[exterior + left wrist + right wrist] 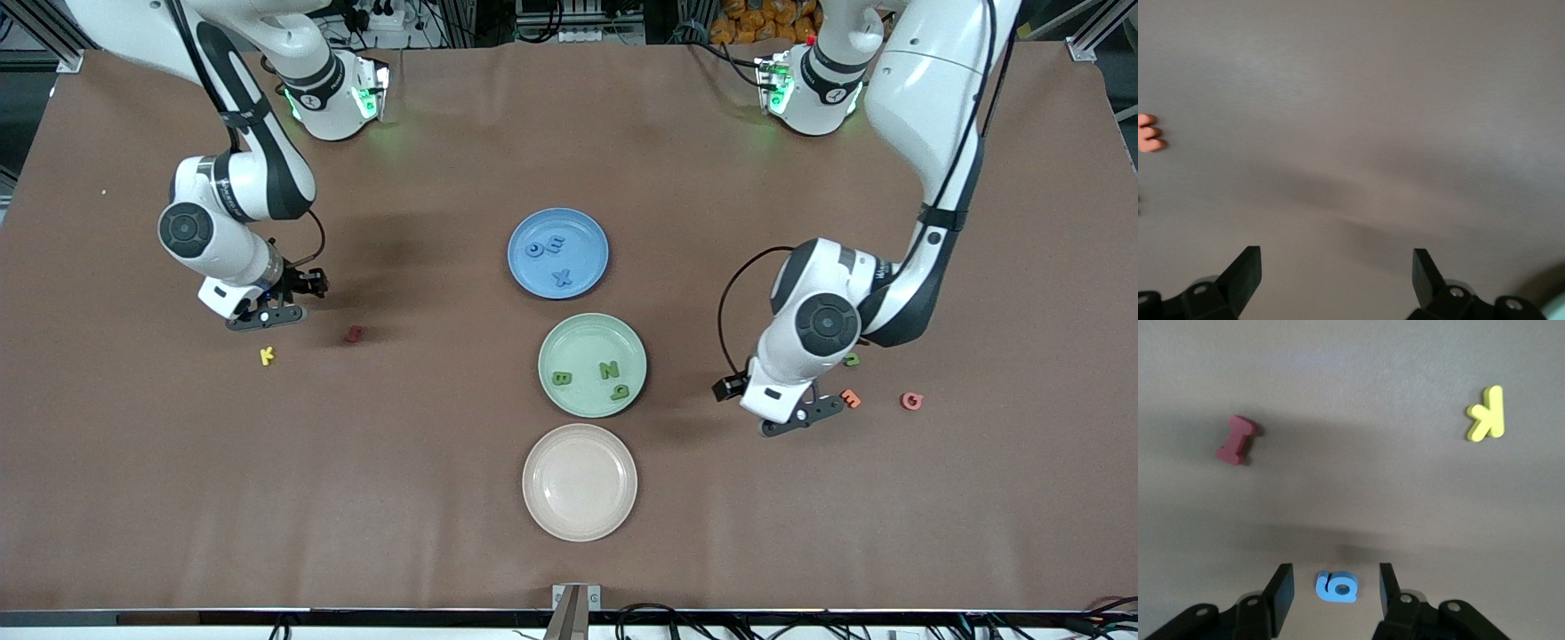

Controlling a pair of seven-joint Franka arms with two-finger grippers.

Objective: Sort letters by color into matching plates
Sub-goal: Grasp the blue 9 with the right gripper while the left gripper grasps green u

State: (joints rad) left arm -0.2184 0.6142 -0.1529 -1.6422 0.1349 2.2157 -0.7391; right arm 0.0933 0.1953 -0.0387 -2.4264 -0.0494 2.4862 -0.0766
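straddling blue foam 6 (1337, 585) (flat) | right claw (1336, 590) | matte tabletop (1371, 500)

brown table mat (178, 498), cables (676, 613) at edge

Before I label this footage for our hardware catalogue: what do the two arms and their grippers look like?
Both arms are glossy white with black joint bands and round grey joint caps; loose black cables loop beside each wrist. Green lights glow on both bases. The left gripper and right gripper have black two-finger jaws.
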